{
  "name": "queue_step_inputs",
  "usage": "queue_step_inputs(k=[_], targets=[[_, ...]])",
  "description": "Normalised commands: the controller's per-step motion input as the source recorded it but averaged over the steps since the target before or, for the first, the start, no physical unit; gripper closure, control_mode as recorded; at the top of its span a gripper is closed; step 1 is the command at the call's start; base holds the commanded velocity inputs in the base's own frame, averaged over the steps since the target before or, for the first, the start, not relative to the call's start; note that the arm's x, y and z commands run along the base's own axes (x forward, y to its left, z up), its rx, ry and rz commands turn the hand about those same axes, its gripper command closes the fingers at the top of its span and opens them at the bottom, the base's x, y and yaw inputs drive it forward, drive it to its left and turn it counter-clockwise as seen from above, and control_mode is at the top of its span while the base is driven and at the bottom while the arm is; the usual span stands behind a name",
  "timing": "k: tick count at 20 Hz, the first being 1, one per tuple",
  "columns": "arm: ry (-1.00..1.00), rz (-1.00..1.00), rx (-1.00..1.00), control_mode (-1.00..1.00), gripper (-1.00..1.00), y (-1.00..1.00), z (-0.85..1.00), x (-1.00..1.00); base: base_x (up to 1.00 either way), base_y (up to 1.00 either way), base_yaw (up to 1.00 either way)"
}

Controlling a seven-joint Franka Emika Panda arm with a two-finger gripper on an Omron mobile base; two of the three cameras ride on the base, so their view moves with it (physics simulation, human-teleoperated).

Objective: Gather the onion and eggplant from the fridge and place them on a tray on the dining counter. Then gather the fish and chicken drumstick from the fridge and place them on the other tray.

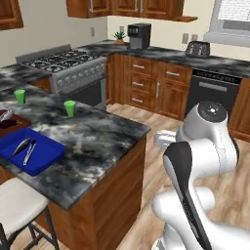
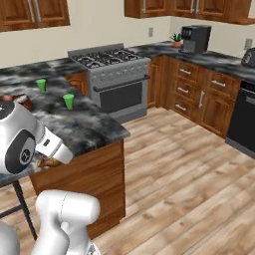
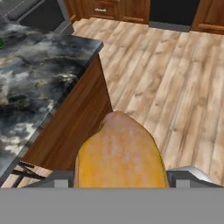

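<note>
In the hand view my gripper (image 3: 120, 175) is shut on the chicken drumstick (image 3: 118, 153), a yellow-orange lump with a pale tip, held over the wood floor just off the dining counter's corner (image 3: 65, 52). On the counter (image 1: 97, 132) in the left base view lies a blue tray (image 1: 41, 158) with the silver-grey fish (image 1: 22, 145) on it. Behind it a dark red tray (image 1: 13, 128) is cut off by the frame's edge and carries a pale thing (image 1: 5, 116). I cannot make out the onion or the eggplant there.
Two green cups (image 1: 70, 108) (image 1: 20, 96) stand on the counter beyond the trays. A white stool (image 1: 19, 205) sits under the counter's near edge. Stove (image 1: 68, 66), cabinets and dishwasher (image 1: 212, 93) line the far walls. Wood floor (image 2: 189, 184) lies open to the right.
</note>
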Motion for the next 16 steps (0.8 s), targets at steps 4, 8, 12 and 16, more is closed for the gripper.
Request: queue_step_inputs(k=[4, 8, 12, 16], targets=[[0.0, 0.0, 0.0, 1.0, 1.0, 0.0, 0.0, 0.0, 0.0, 0.0, 0.48], [0.0, 0.0, 0.0, 1.0, 1.0, 0.0, 0.0, 0.0, 0.0, 0.0, 0.45], [0.0, 0.0, 0.0, 1.0, 1.0, 0.0, 0.0, 0.0, 0.0, 0.0, 0.42], [0.0, 0.0, 0.0, 1.0, 1.0, 0.0, 0.0, 0.0, 0.01, 0.0, 0.39]])
